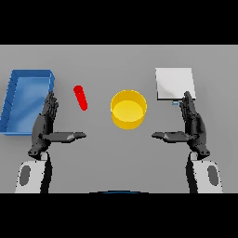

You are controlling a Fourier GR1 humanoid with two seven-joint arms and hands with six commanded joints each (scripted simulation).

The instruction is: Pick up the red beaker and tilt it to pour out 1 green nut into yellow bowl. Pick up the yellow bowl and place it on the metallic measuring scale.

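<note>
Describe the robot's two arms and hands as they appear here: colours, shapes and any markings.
Both match. The left hand and right hand are dark, near black, with slender segmented fingers and a separate thumb. Each sits on a dark wrist leading to a white forearm shell carrying a grey oval patch. No cables or other markings are visible.

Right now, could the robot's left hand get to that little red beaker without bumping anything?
Probably yes. The left hand is open, and the red beaker lies just ahead and inward of it on bare table. The blue tray sits on the outer side, out of the path.
</note>
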